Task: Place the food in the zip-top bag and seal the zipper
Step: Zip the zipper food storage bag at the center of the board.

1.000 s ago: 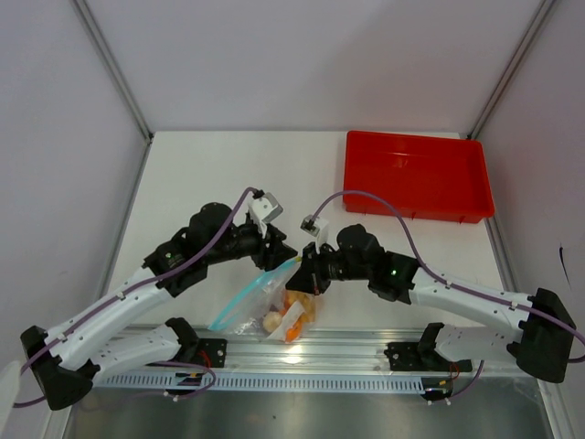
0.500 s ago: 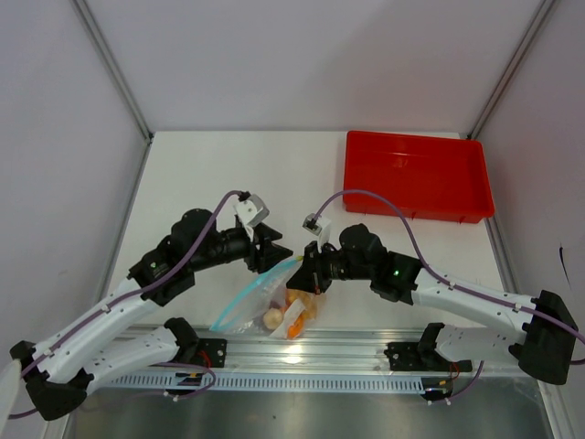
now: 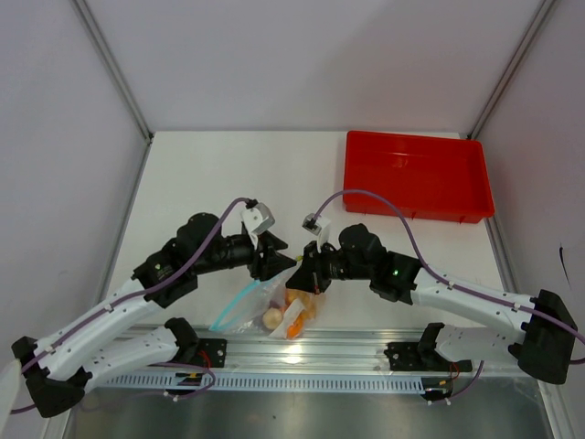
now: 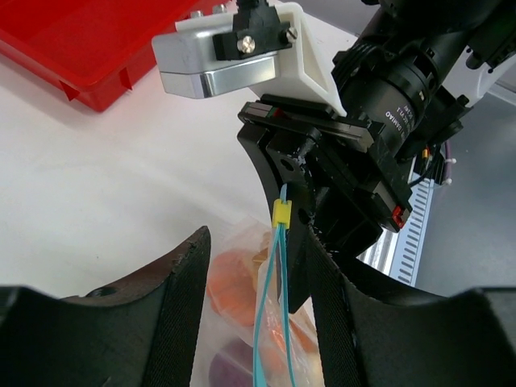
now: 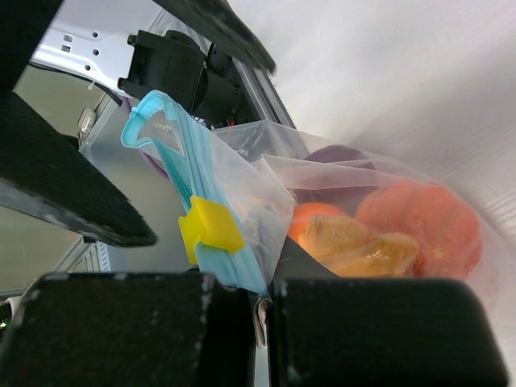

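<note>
Food (image 3: 292,309) inside the zip-top bag (image 3: 247,306), at the near edge of the table (image 3: 210,174), about midway between its left and right edges. Seen through the clear plastic from the right wrist: orange pumpkin-like piece (image 5: 419,214), yellow chunks (image 5: 359,242) just in front of it, purple-grey round piece (image 5: 339,153) behind. From above, also a pale round piece (image 3: 272,318) low in the bag, toward the table's near edge.

Zipper (image 4: 262,339): runs as a thin teal strip along the bag's mouth, with a yellow slider (image 4: 281,214) at the end nearer the right gripper. Whether the strip is pressed closed along its length: cannot tell.

Right gripper (image 3: 308,273): jaws fully together, clamped on the zipper's end just beside the slider; teal strip disappearing between the black fingers (image 5: 121,330).

Left gripper (image 3: 274,261): jaws apart, straddling the zipper, one finger on each side of the strip, facing the right gripper at close range. Contact between pads and plastic: cannot tell.

Red tray (image 3: 411,215) at the far right corner of the table, well apart from bag and grippers.
</note>
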